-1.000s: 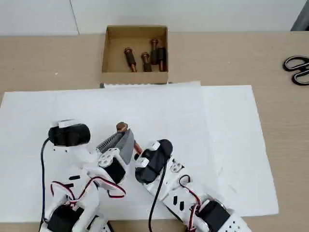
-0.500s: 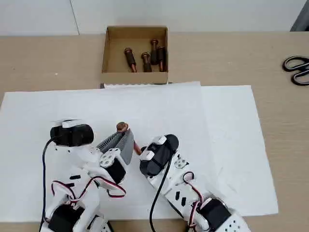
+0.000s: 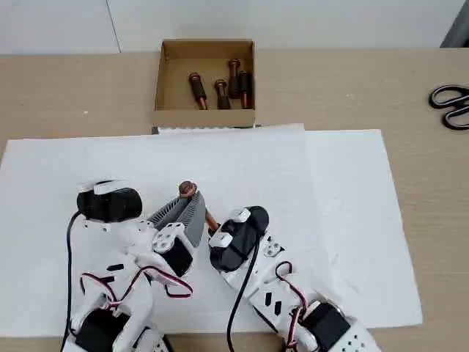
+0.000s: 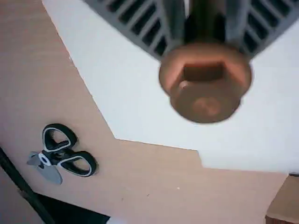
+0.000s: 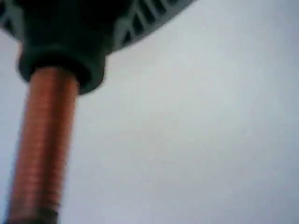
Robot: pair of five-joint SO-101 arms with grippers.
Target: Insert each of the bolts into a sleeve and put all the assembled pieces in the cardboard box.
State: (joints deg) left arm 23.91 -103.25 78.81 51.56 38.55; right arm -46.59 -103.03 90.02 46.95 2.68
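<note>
While the left tool (image 3: 187,202) is clamped narrow on the bolt (image 4: 205,84), its grey ribbed fingers (image 4: 140,21) press on either side of the shaft just behind the hexagonal head; in the high view that head pokes out past the fingertips, toward the far side of the counter (image 3: 352,88), with the bolt raised above the white paper (image 3: 293,176); the right tool (image 3: 218,229) sits just beside the left one, near the front edge of the paper, and from its wrist view it grips the dark sleeve (image 5: 60,51); the copper threaded shank (image 5: 42,140) comes out of the sleeve's end and hangs over the paper; in the high view a short length of the same copper shaft shows between the two tools, so bolt and sleeve lie on one line, each held at its own end; how far the shaft runs inside the sleeve I cannot tell; the cardboard box (image 3: 167,77) stands open on the bare counter, just beyond the far edge of the paper and well apart from both arms; inside it lie several assembled pieces (image 3: 196,89), copper bolts in dark sleeves, gathered toward the middle and right of the box; a pair of scissors (image 3: 451,105) rests on the counter at the far right, off the paper.
</note>
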